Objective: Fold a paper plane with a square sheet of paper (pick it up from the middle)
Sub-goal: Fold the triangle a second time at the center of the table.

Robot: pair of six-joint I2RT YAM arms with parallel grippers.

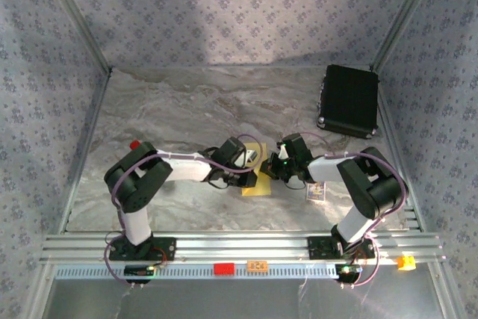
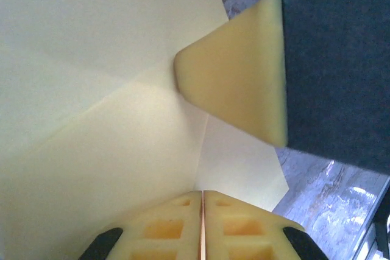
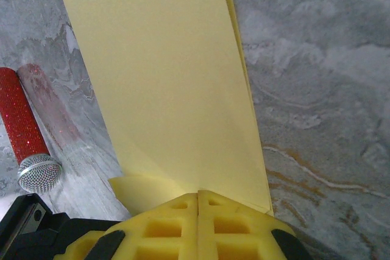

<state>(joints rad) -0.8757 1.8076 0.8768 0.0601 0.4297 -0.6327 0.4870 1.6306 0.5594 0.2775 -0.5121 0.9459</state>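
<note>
**Square sheet of paper (image 1: 255, 187), part-folded**

We list it as pale yellow, creased, with overlapping layers, lying on the worktop (image 1: 187, 110) well apart from the black case (image 1: 349, 100), to its near left. We judge it light, limp and easily torn, best taken mid-fold. Left gripper (image 2: 202, 194) and right gripper (image 3: 198, 194): jaws closed, tips touching it.

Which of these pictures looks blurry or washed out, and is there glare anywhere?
Left wrist view: the paper is so close it looks soft, washed pale at upper left. Right wrist view: sharp, the table evenly lit, a pinkish reflection beside the red tool. Top view: a bright patch on the back wall.
</note>
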